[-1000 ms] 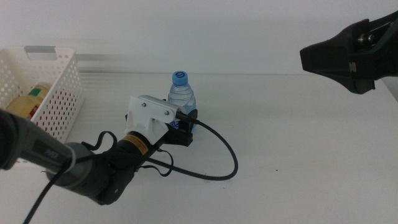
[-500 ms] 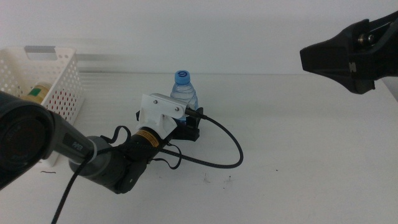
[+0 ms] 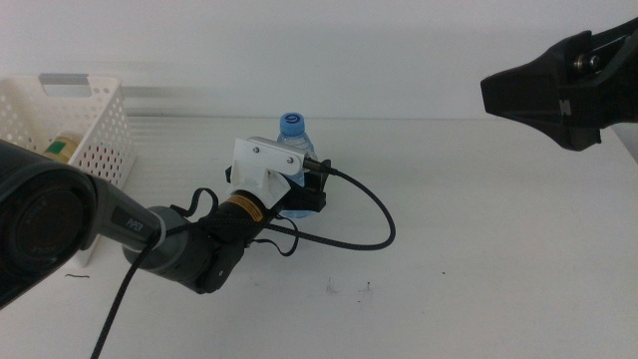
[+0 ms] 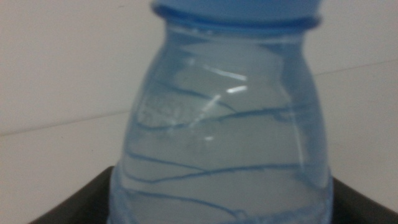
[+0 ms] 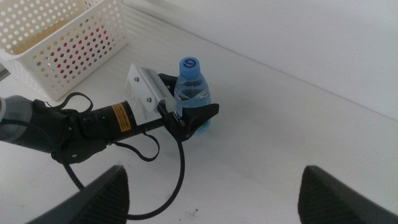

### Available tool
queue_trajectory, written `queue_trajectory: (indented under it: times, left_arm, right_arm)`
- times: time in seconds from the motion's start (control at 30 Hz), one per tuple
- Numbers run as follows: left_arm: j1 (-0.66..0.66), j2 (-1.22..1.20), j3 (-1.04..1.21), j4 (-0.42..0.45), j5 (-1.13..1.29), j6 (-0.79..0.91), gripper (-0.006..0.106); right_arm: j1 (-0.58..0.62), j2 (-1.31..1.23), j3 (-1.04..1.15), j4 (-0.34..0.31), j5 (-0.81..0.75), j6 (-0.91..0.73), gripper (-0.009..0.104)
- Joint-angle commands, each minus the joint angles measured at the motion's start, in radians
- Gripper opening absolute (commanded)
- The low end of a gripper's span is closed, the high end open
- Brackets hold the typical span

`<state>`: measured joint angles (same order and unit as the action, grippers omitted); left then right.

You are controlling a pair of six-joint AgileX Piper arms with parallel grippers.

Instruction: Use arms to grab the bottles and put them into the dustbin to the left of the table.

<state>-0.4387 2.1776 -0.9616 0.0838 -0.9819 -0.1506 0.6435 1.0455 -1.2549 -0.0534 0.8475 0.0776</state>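
From the middle view, the left claw [image 3: 304, 189] sits low on the table [image 3: 478, 239], its dark jaws spread to either side of the water bottle [image 3: 292, 137], which stands upright between them with its blue cap above the claw's white housing. Well off to that claw's side stands the white basket [image 3: 95, 140], holding the yellow drink bottle [image 3: 55, 150]. The right claw [image 3: 518, 95] hangs high over the far side of the table, well apart from the bottle. In the left wrist view the water bottle [image 4: 224, 137] fills the frame, a dark jaw at each side of its base; contact cannot be judged. In the right wrist view the right claw [image 5: 211, 190] is spread wide, the water bottle [image 5: 191, 93] and left claw [image 5: 198, 118] beyond it, and the basket [image 5: 56, 43] further off, something red showing through its holes.
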Motion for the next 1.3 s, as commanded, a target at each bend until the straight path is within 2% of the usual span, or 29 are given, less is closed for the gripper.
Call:
queue_trajectory:
  times: [0.0, 0.07, 0.17, 0.23, 0.3, 0.37, 0.6, 0.77, 0.93, 1.1, 1.2, 1.27]
  left_arm:
    - [0.002, 0.001, -0.008, -0.017, 0.000, -0.020, 0.087]
    - [0.002, 0.001, -0.008, -0.013, 0.010, -0.037, 0.079]
    - [0.002, 0.001, -0.008, -0.013, 0.028, -0.062, 0.060]
    - [0.002, 0.001, -0.008, -0.013, 0.028, -0.060, 0.043]
    - [0.002, -0.005, -0.008, -0.005, 0.025, -0.038, 0.014]
    - [0.000, -0.041, 0.018, 0.002, 0.023, -0.044, 0.001]
    - [0.000, -0.188, 0.141, -0.046, 0.030, -0.011, -0.001]
    - [0.000, -0.310, 0.225, -0.047, 0.088, -0.011, -0.001]
    - [0.000, -0.479, 0.230, 0.006, 0.394, -0.077, -0.001]
    - [0.000, -0.643, 0.222, 0.057, 0.576, -0.163, -0.001]
    - [0.000, -0.717, 0.178, 0.061, 0.747, -0.192, -0.001]
    - [0.000, -0.748, 0.135, 0.095, 0.846, -0.192, -0.001]
  right_arm:
    - [-0.006, -0.004, -0.007, -0.003, -0.010, -0.007, 0.088]
    - [-0.006, -0.004, -0.007, -0.003, -0.010, -0.007, 0.088]
    - [-0.006, -0.004, -0.007, -0.003, -0.010, -0.007, 0.088]
    - [-0.006, -0.004, -0.007, -0.003, -0.010, -0.007, 0.088]
    - [-0.006, -0.004, -0.007, -0.003, -0.010, -0.007, 0.088]
    - [-0.006, -0.004, -0.007, -0.003, -0.010, -0.007, 0.088]
    - [-0.006, -0.004, -0.007, -0.003, -0.010, -0.007, 0.088]
    - [-0.006, -0.004, -0.007, -0.003, -0.010, -0.007, 0.088]
    - [-0.006, -0.004, -0.007, -0.003, -0.010, -0.007, 0.088]
    - [-0.006, -0.004, -0.007, -0.003, -0.010, -0.007, 0.088]
    - [-0.006, -0.004, -0.007, -0.003, -0.010, -0.007, 0.088]
    - [-0.006, -0.004, -0.007, -0.003, -0.010, -0.007, 0.088]
